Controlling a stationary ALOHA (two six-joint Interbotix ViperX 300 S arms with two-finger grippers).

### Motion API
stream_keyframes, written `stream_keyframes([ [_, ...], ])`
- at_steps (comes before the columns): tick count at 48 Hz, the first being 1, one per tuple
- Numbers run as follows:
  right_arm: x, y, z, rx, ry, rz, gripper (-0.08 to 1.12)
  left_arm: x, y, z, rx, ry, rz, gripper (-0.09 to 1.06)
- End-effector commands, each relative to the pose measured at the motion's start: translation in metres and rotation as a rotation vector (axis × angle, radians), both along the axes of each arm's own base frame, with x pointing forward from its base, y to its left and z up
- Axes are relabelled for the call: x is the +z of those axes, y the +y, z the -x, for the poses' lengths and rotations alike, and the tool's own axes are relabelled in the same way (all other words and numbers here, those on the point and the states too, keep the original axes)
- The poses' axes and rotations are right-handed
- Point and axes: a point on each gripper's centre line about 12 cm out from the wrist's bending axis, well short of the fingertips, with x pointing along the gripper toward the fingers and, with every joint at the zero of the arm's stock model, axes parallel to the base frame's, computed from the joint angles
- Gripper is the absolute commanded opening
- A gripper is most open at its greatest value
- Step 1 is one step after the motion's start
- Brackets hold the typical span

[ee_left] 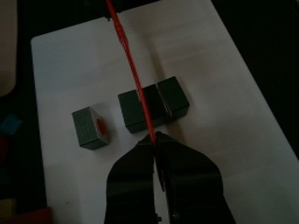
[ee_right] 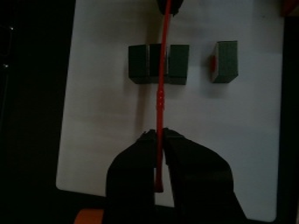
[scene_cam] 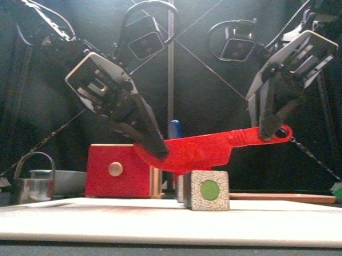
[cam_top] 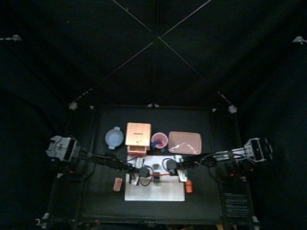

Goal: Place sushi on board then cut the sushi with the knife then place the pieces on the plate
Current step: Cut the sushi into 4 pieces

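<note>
A red toy knife (scene_cam: pixel 214 148) hangs level above the white cutting board (scene_cam: pixel 80 212), held at both ends. My left gripper (scene_cam: pixel 158 152) is shut on its broad end, and my right gripper (scene_cam: pixel 274 128) is shut on the end with the hole. Below the blade, the dark green sushi roll (ee_left: pixel 152 105) lies on the board (ee_left: pixel 222 79) as joined blocks. One cut piece (ee_left: pixel 87 127) lies apart beside it. The right wrist view shows the knife (ee_right: pixel 162 79) crossing over the roll (ee_right: pixel 158 63), with the separate piece (ee_right: pixel 225 59) off to one side.
Behind the board stand a blue-grey bowl (cam_top: pixel 113 137), the wooden box (cam_top: pixel 138 135) with its red drawer front (scene_cam: pixel 120 170), a red cup (cam_top: pixel 159 139) and the pink tray (cam_top: pixel 186 141). A metal pail (scene_cam: pixel 34 182) sits at the far left. Small toys (cam_top: pixel 118 183) lie beside the board.
</note>
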Motion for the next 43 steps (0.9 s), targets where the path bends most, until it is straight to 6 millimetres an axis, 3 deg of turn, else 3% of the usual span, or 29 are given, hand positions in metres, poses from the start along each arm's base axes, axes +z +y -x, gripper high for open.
stream_keyframes([
  [1, 0.009, -0.007, -0.009, -0.025, -0.054, 0.014, 0.23, 0.015, 0.000, -0.011, -0.008, -0.071, 0.000, 0.29],
  [14, 0.005, -0.007, -0.010, -0.019, -0.047, 0.029, 0.23, 0.012, 0.000, -0.011, -0.009, -0.063, -0.002, 0.29],
  [29, -0.037, -0.009, -0.014, -0.031, 0.047, 0.048, 0.23, -0.014, 0.000, -0.013, -0.009, -0.002, -0.008, 0.29],
  [35, -0.037, -0.010, -0.017, -0.025, 0.045, 0.058, 0.23, -0.017, 0.000, -0.013, -0.009, 0.004, -0.009, 0.29],
  [43, -0.017, -0.008, -0.021, -0.018, -0.007, 0.053, 0.23, 0.001, 0.000, -0.014, -0.007, -0.039, -0.002, 0.29],
])
